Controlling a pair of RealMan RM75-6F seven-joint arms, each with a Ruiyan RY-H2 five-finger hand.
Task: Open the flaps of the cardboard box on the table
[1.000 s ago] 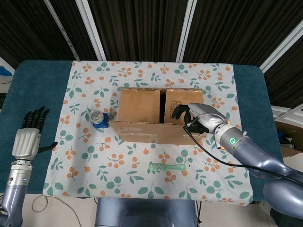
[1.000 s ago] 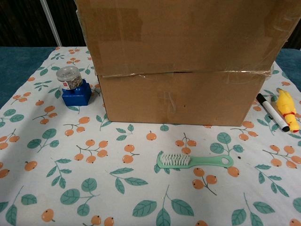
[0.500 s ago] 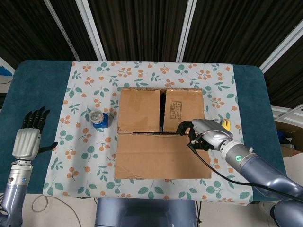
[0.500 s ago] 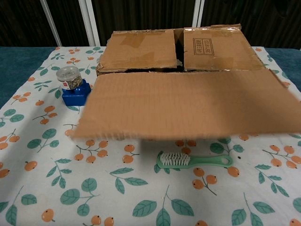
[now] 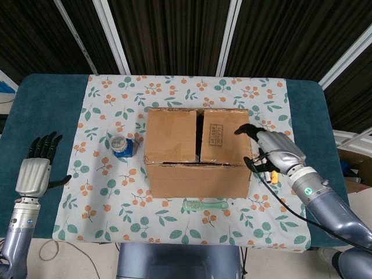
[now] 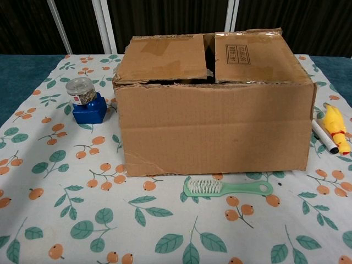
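The cardboard box (image 5: 197, 145) stands mid-table on the floral cloth. Its long front flap (image 6: 214, 126) hangs down flat against the front face. Two short flaps, left (image 6: 165, 58) and right (image 6: 253, 55), lie closed on top with a dark gap between them. My right hand (image 5: 273, 152) is at the box's right side, its dark fingertips (image 5: 246, 129) reaching over the edge of the right top flap, and it holds nothing. My left hand (image 5: 34, 168) rests far left over the teal table, fingers spread and empty. The chest view shows neither hand.
A clear jar on a blue base (image 5: 120, 145) (image 6: 85, 99) stands left of the box. A green brush (image 5: 204, 205) (image 6: 228, 188) lies in front. A yellow toy (image 6: 334, 126) and a marker (image 6: 324, 136) lie right of the box, beneath my right hand.
The front flap swung from upright, through level, down against the box's front face. My right hand let go of it and moved right to the box's right edge. The left hand stayed still.
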